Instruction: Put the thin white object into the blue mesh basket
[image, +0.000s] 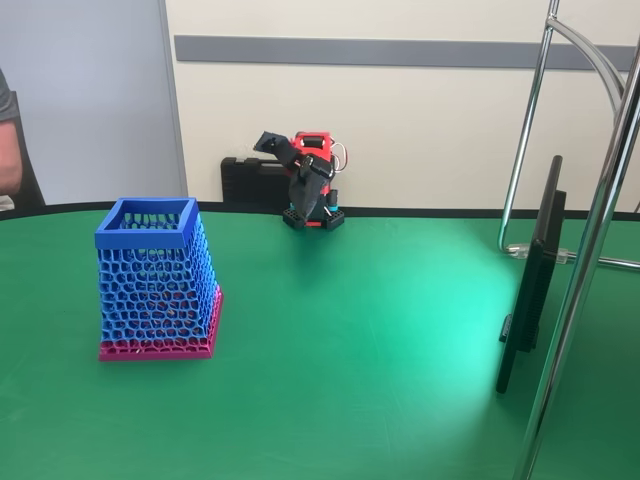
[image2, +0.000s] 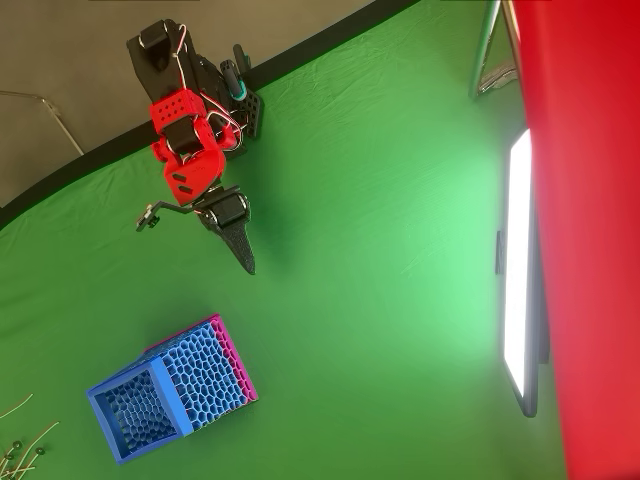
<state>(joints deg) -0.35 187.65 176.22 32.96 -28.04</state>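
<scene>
The green table (image: 380, 340) takes up most of both views. In the overhead view it runs from a dark edge at 11 o'clock down to the bottom.

The blue mesh basket (image: 155, 280) stands upright on its pink-magenta base at 9 o'clock in the fixed view, open rim up. In the overhead view the basket (image2: 165, 390) sits at 7 o'clock, well apart from the arm.

The red-and-black arm (image: 312, 185) is folded up at the table's far edge, at 12 o'clock in the fixed view and at 10 o'clock in the overhead view (image2: 185, 150). Just behind it, against the wall, lies a black case (image: 250, 185).

A flat monitor (image: 530, 280) stands edge-on at 3 o'clock in the fixed view, beside a chrome stand (image: 590, 250).

The gripper (image2: 243, 252) points toward 5 o'clock in the overhead view. Its dark fingers appear to lie together in a narrow point with nothing visibly between them, though no gap can be made out with certainty.

A few thin whitish strips (image2: 25, 440) lie at 7 o'clock in the overhead corner, near the basket but outside it. They are too small to tell which one is the thin white object.

A person's arm (image: 8, 150) shows at 9 o'clock at the fixed view's edge.
</scene>
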